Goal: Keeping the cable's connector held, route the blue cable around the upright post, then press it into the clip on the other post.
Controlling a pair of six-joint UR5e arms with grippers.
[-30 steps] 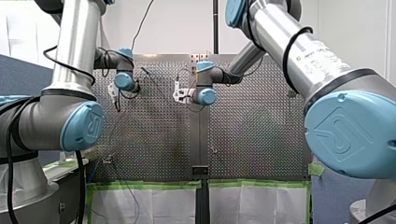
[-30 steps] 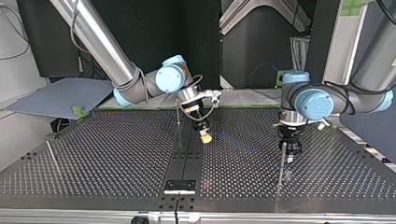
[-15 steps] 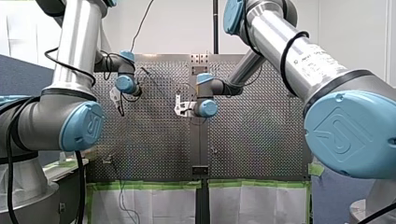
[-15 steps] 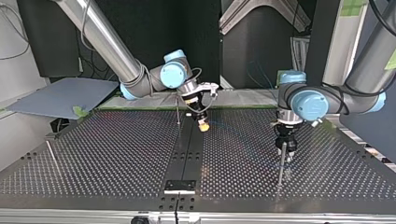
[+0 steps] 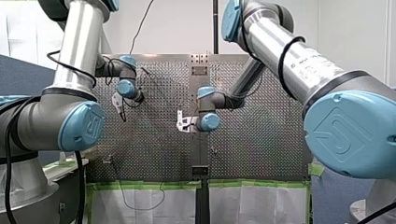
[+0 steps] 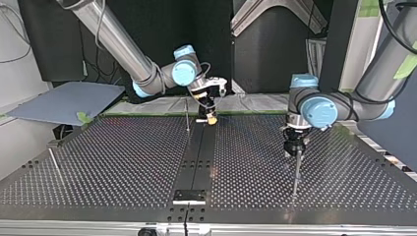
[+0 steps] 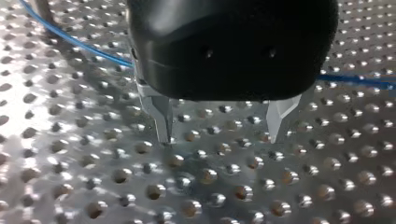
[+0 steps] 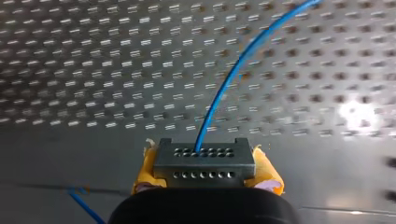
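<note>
In the right wrist view my right gripper (image 8: 205, 179) has its yellow pads shut on the grey connector (image 8: 204, 163). The blue cable (image 8: 233, 79) rises from the connector over the perforated plate. In the top view that gripper (image 6: 210, 119) hangs near the far edge, beside a thin post (image 6: 187, 117). My left gripper (image 7: 222, 135) is open, its metal fingers (image 7: 163, 123) hold nothing, and a stretch of blue cable (image 7: 84, 44) lies behind it. In the top view it (image 6: 294, 148) hovers just behind the upright post (image 6: 296, 174).
A third thin rod (image 6: 55, 164) leans at the top view's left edge. A dark central strip (image 6: 196, 162) ends in a small bracket (image 6: 189, 195) at the near edge. Green-taped cloth (image 5: 149, 200) hangs below the table in the front view.
My left gripper opened and moved slightly back behind the upright post, shifting slightly left in the top view. My right gripper carried the connector back toward the top view's far edge.
</note>
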